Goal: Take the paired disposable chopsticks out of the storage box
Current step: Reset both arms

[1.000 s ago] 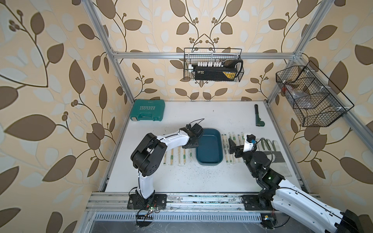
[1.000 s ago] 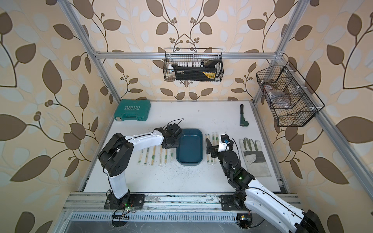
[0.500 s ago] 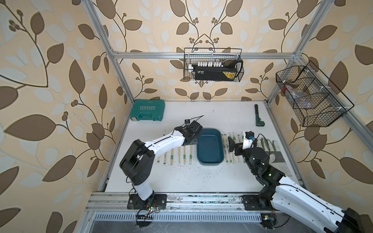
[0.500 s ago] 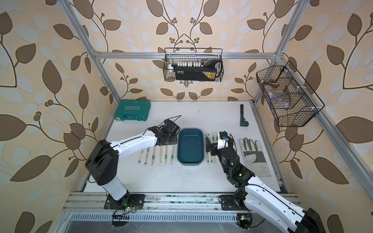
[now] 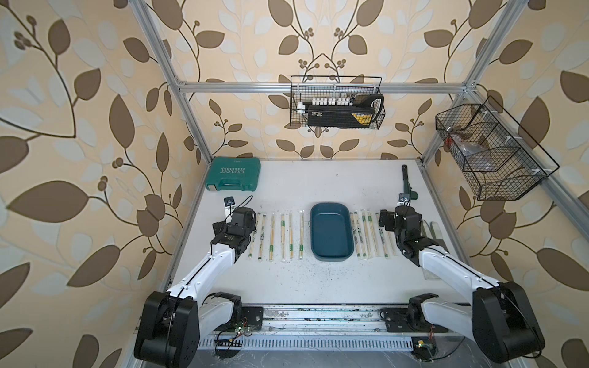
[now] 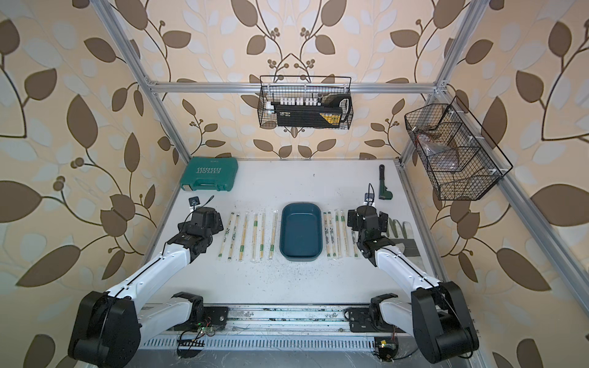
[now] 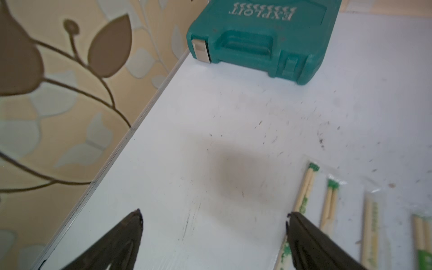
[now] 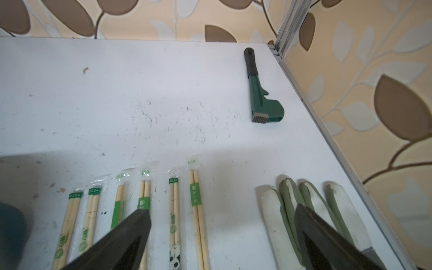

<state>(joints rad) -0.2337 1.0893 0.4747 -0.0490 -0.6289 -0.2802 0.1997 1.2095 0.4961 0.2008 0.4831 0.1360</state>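
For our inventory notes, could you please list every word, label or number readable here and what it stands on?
"EXPLOIT": raised letters on the lid of the green case, seen upside down.
Sleeves of the paired disposable chopsticks: green print, too blurred to read.
The yellow label in the back wire basket: too small to read.

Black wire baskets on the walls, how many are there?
2. One black wire basket hangs from the back rail; the second basket hangs on the right-hand wall. None appears hidden.

My left gripper (image 7: 214,218) stands with jaws spread wide; my right gripper (image 8: 222,211) is spread just as wide. My left arm (image 5: 205,269) and right arm (image 5: 446,270) stretch forward, fingers pointing downward.
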